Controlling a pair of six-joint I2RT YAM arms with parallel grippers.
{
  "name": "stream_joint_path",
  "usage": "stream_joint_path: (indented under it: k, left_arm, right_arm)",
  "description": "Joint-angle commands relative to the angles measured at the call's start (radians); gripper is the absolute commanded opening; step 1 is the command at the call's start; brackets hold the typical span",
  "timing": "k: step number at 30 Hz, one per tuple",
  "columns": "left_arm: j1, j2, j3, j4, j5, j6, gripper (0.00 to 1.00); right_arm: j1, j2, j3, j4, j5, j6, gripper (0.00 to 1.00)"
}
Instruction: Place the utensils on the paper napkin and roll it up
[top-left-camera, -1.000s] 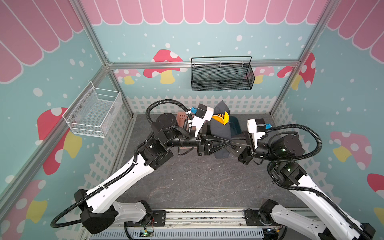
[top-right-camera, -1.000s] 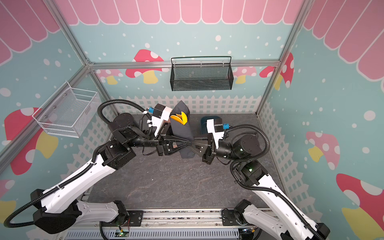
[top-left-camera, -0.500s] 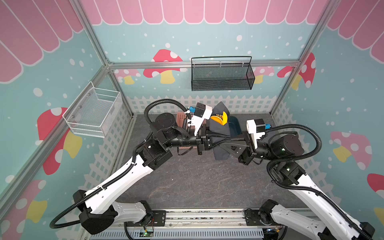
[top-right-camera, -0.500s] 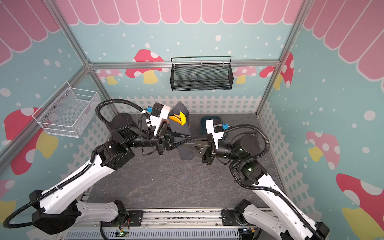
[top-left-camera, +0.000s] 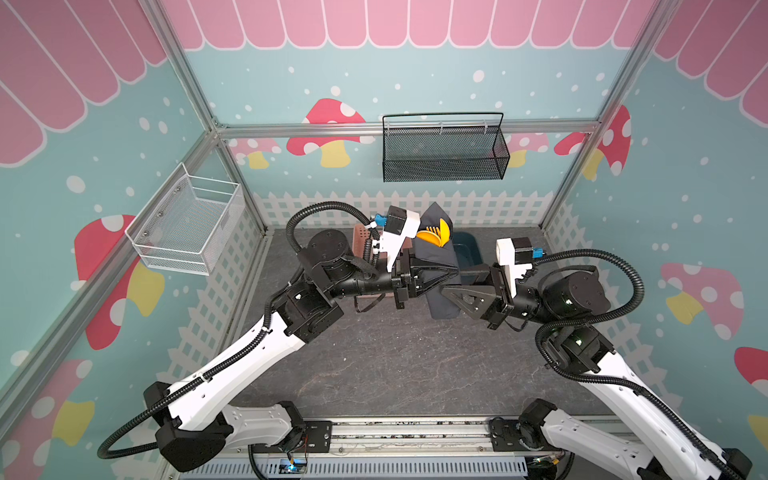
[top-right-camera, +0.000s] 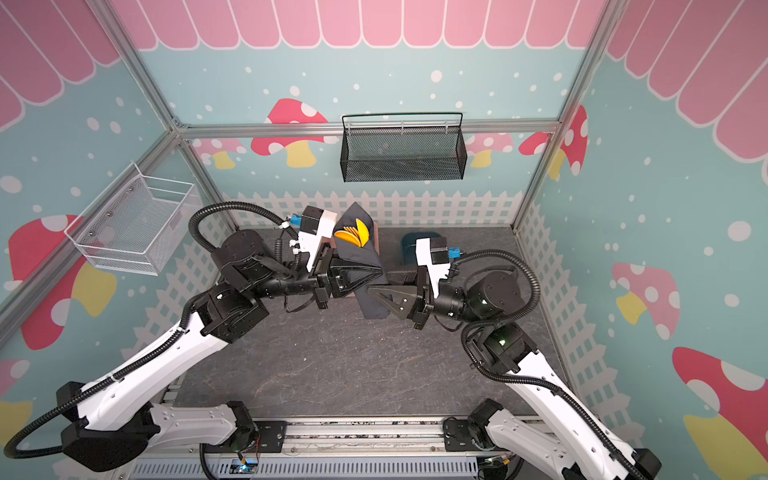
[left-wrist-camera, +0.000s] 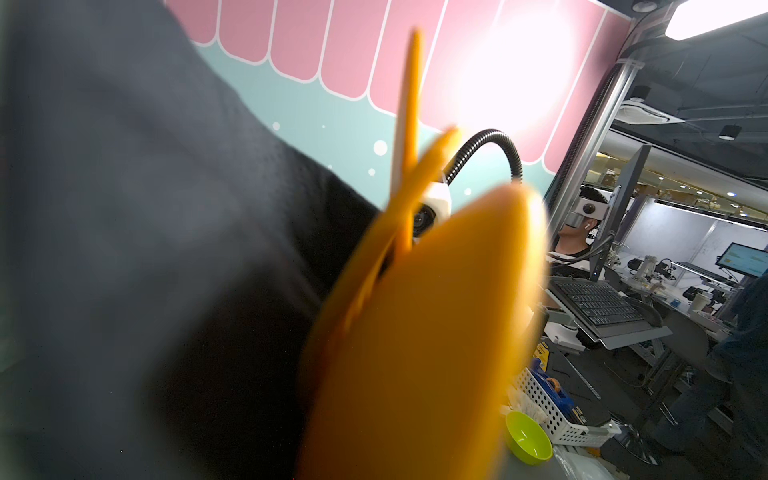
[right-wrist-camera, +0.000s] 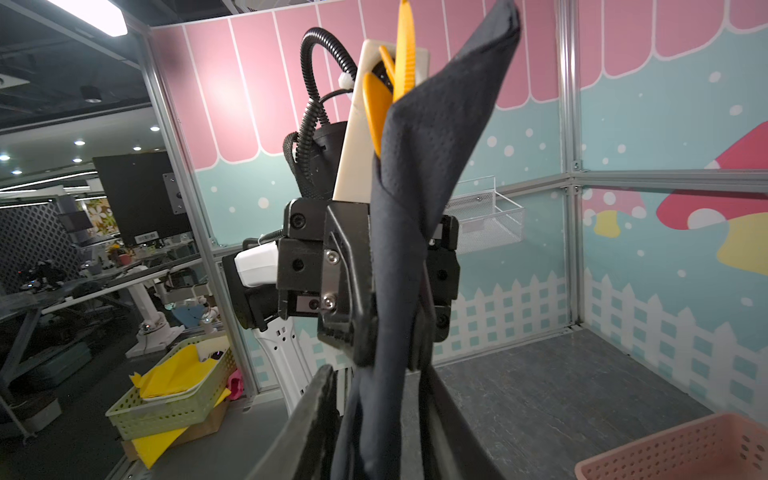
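The rolled paper napkin (right-wrist-camera: 407, 208) hides the utensils (right-wrist-camera: 376, 110) below their tips, which blur in the left wrist view.

Paper napkin (right-wrist-camera: 415, 208): matt black paper, fine dimpled emboss.
Utensils (right-wrist-camera: 376, 112): smooth orange-yellow plastic, slight gloss.
Table (top-left-camera: 395, 365): matt dark grey, stone-veined.
Pink basket (right-wrist-camera: 685, 453): matt perforated plastic.
Black basket (top-left-camera: 442, 153), 12 o'clock: fine metal mesh.
White basket (top-left-camera: 187, 226), 9 o'clock: coated wire mesh.
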Motion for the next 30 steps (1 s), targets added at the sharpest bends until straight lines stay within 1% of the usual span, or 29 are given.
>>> stream_joint_path:
  k: [1, 6, 14, 19, 24, 30]
  left_arm:
    - [-0.002, -0.022, -0.003, -0.015, -0.020, 0.020, 0.06]
    - [-0.002, -0.021, 0.001, -0.017, -0.023, 0.022, 0.06]
    - [-0.002, -0.019, -0.001, -0.016, -0.024, 0.021, 0.06]
    - [-0.002, -0.018, -0.001, -0.018, -0.024, 0.022, 0.06]
    - [-0.002, -0.016, -0.001, -0.022, -0.029, 0.023, 0.06]
    - [-0.002, -0.021, -0.005, -0.026, -0.042, 0.026, 0.06]
  right_arm:
    - [-0.001, -0.043, -0.023, -0.024, 0.063, -0.019, 0.38]
    - [-0.001, -0.059, -0.041, -0.043, 0.071, -0.021, 0.39]
    - [-0.001, -0.053, -0.045, -0.045, 0.066, -0.023, 0.28]
    - [0.000, -0.048, -0.038, -0.044, 0.066, -0.024, 0.25]
    - [-0.001, -0.048, -0.033, -0.047, 0.080, -0.025, 0.12]
    - [-0.002, -0.049, -0.032, -0.047, 0.086, -0.021, 0.05]
